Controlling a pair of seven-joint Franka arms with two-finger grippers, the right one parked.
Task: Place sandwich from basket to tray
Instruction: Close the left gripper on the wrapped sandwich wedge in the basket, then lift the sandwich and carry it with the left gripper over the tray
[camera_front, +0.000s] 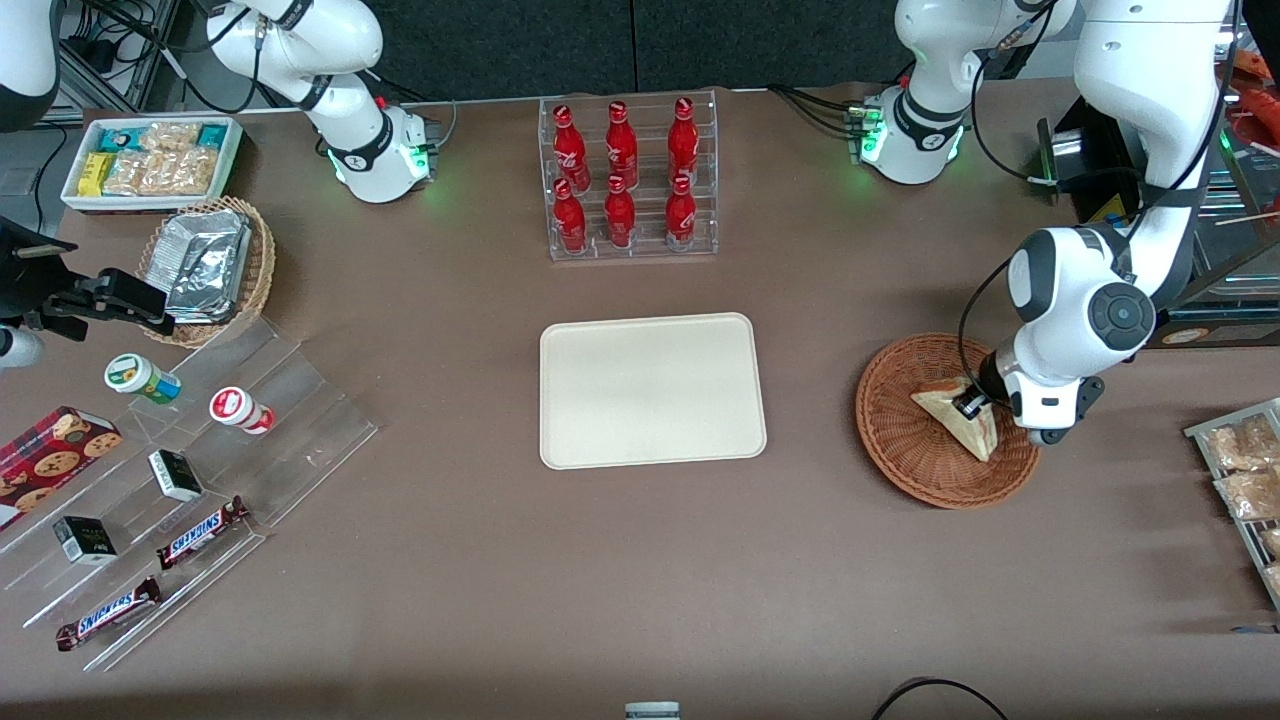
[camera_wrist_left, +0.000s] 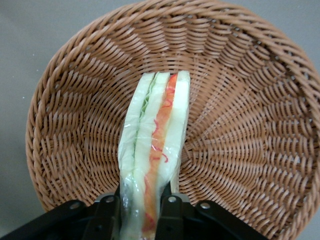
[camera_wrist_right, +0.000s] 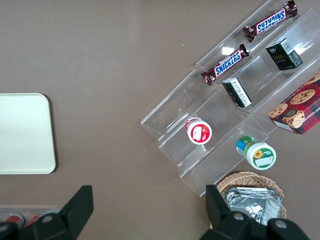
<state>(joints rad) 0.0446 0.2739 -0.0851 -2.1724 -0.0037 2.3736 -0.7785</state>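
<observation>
With my arm reaching down into the reddish-brown wicker basket (camera_front: 925, 455), my gripper (camera_front: 972, 406) sits clamped on the sandwich (camera_front: 962, 420). Wrist view: both fingers (camera_wrist_left: 106, 216) press against the wedge's two bread faces, one on each side, and the wrapped cut edge with its green and red-pink filling layers runs away from the fingers toward the basket's centre. Front view: the sandwich is inside the basket, its pale triangle pointing toward the tray (camera_front: 652, 390); whether it touches the weave or is just clear of it, I cannot tell. The basket lies toward my working arm's end of the table, well apart from the tray. The cream tray sits mid-table, with nothing on it. A clear rack of red bottles (camera_front: 628, 178) stands farther from the front camera than the tray. A tan basket of foil packets (camera_front: 208, 265) lies toward the parked arm's end.
</observation>
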